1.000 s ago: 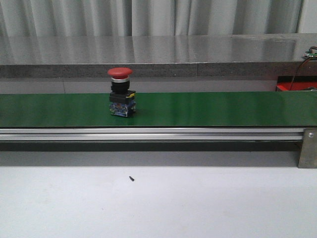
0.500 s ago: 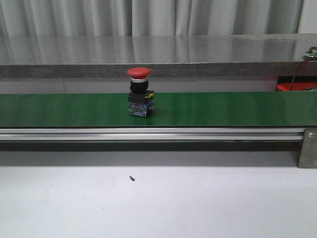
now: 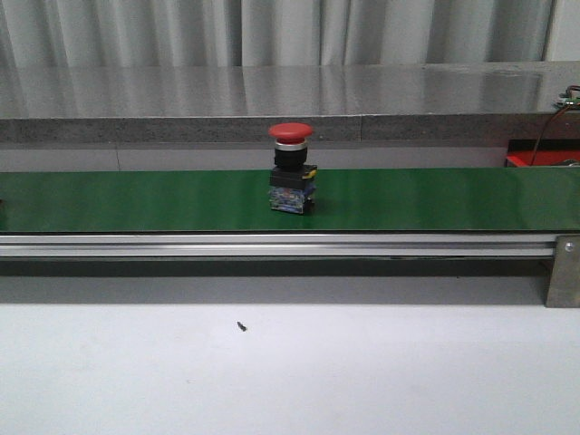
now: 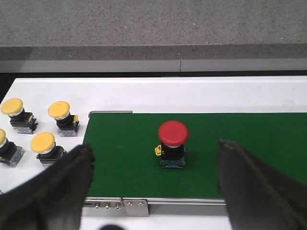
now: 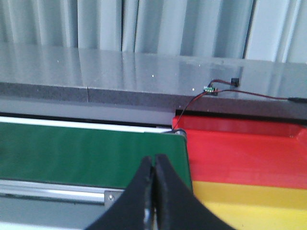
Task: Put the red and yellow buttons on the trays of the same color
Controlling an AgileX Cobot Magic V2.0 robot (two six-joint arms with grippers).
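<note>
On the green belt (image 3: 408,199) a red button (image 3: 291,180) stands upright (left gripper (image 4: 153,184) spread wide above it); right gripper (image 5: 153,191) fingers pressed together, empty.

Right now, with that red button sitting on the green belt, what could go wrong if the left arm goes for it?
1. The red button stands tall on a narrow base on the green belt; a glancing touch from one of the wide-open left fingers might tip it.
2. The yellow buttons sit just off the belt's end, so a sideways swing might knock them.
</note>
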